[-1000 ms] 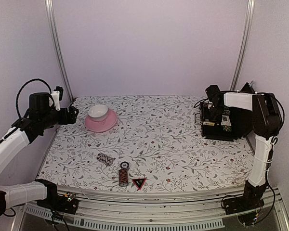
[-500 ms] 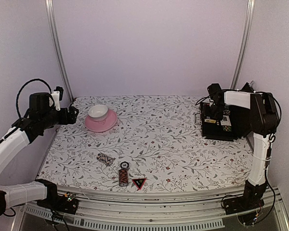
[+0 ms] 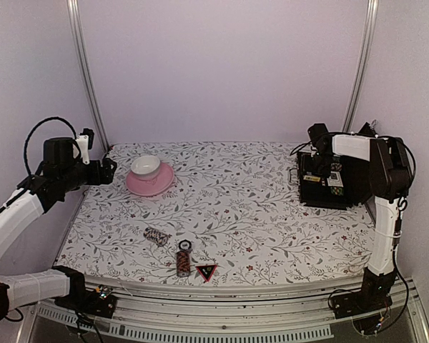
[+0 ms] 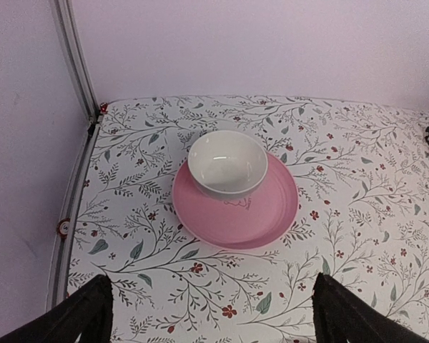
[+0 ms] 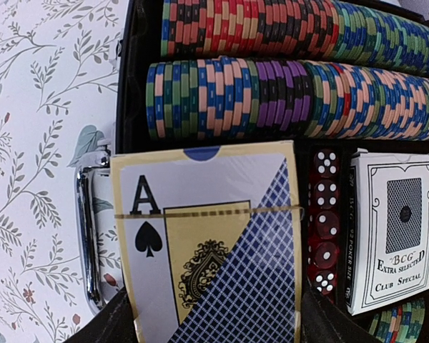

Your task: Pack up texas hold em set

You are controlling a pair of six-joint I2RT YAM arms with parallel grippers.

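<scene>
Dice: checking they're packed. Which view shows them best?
Right wrist view: red dice stand in a column inside the case, beside a boxed card deck. Top view shows only the case; left wrist view, no dice.

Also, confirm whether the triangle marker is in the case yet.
No, the triangle marker lies on the table near its front edge, far from the case.

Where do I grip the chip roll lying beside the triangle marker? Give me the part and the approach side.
Grip the chip roll around its middle, across the curved sides, coming straight down from above. It lies flat on its side with its long axis running near to far, so closing left-to-right should pinch it squarely. The triangle marker sits close by its near end on the right, so keep clear of that end.
</scene>
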